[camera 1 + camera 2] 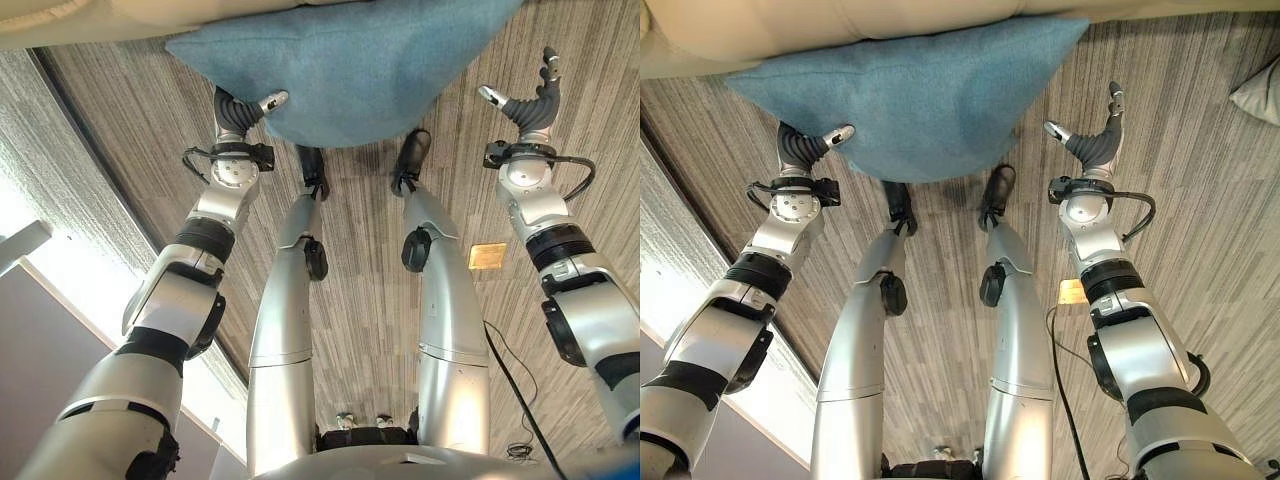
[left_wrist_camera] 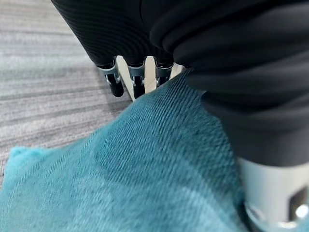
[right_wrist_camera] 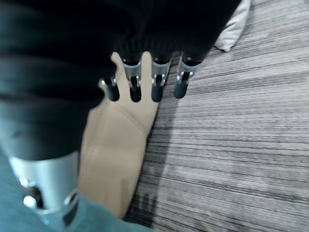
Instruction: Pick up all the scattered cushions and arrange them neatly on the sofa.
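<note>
Left eye view shows the blue cushion (image 1: 345,70) on the striped carpet (image 1: 130,110), its far edge against the front of the beige sofa (image 1: 60,20). It looks soft, plump and light, with a coarse woven cover that should give good friction; I'd expect it to sag if lifted by one corner, so a hold on both side edges seems best. The left hand (image 1: 243,108) is touching the cushion's near left edge, thumb over the fabric, but its fingers are open and haven't closed on it. The right hand (image 1: 530,100) hovers beside the right edge, released and holding nothing. Another pale cushion (image 1: 1260,92) lies further right on the carpet.
</note>
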